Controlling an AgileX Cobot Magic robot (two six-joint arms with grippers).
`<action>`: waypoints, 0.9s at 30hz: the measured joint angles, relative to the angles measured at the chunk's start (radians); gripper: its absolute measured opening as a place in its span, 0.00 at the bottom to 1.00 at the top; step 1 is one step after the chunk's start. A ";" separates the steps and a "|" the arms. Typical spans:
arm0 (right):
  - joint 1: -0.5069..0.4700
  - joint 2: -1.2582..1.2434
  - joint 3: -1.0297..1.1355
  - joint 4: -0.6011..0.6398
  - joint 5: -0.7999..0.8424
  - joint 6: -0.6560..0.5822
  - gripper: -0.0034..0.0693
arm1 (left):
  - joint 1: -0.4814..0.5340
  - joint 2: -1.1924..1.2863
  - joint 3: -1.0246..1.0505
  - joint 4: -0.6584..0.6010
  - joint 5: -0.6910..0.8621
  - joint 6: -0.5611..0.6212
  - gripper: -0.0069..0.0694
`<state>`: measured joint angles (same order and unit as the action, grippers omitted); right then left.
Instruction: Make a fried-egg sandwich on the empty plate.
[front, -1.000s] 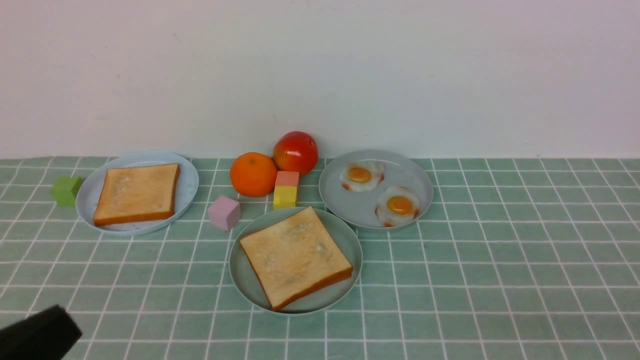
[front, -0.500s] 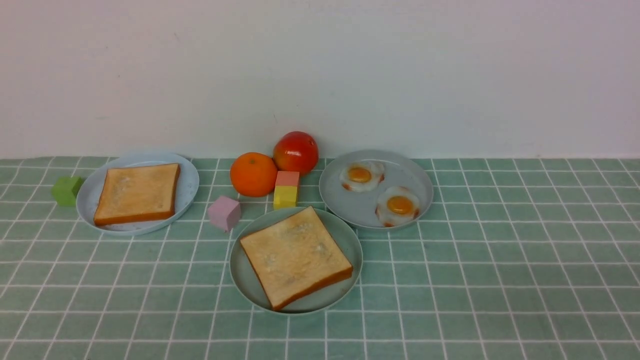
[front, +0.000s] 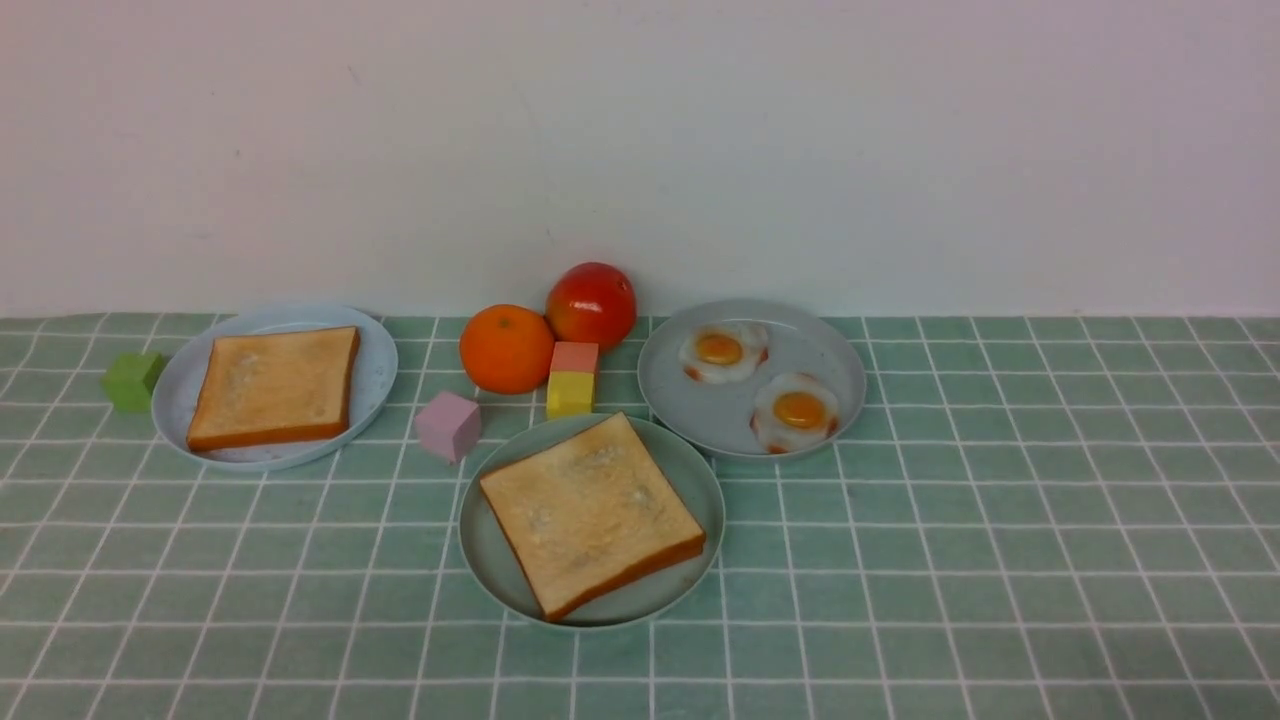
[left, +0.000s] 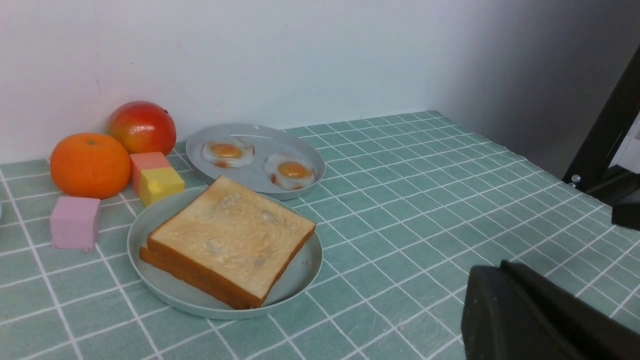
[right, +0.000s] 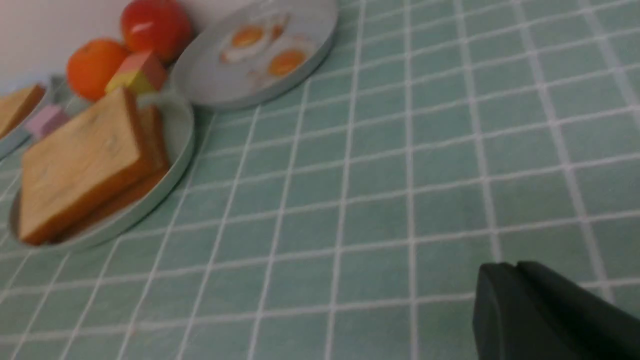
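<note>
Left gripper (left: 525, 310) gone from front view since a second ago, only dark corner visible in wrist view; right gripper (right: 545, 310) same; jaws together.

Means: toast (front: 592, 513) placed, both arms withdrawn.

Mint plate (front: 490, 560): one toast, maybe second slice under it.
Grey plate (front: 830, 350): two eggs (front: 760, 385).
Left plate (front: 375, 375): one toast slice (front: 273, 388).

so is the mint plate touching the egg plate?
Cannot tell. In the front view the mint plate rim meets the egg plate rim; in the left wrist view they overlap, no clear gap or contact.
</note>
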<state>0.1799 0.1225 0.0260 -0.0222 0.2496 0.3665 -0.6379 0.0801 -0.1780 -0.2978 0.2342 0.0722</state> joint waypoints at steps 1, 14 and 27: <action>-0.025 -0.026 0.000 -0.017 0.006 -0.002 0.05 | 0.000 0.000 0.000 0.000 0.000 0.000 0.07; -0.104 -0.133 -0.001 -0.075 0.087 -0.119 0.03 | 0.000 0.000 0.000 0.000 0.003 0.000 0.08; -0.127 -0.133 -0.007 0.060 0.122 -0.414 0.03 | 0.000 0.000 0.000 0.000 0.003 0.000 0.10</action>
<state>0.0525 -0.0109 0.0188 0.0382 0.3715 -0.0475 -0.6379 0.0801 -0.1780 -0.2978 0.2376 0.0722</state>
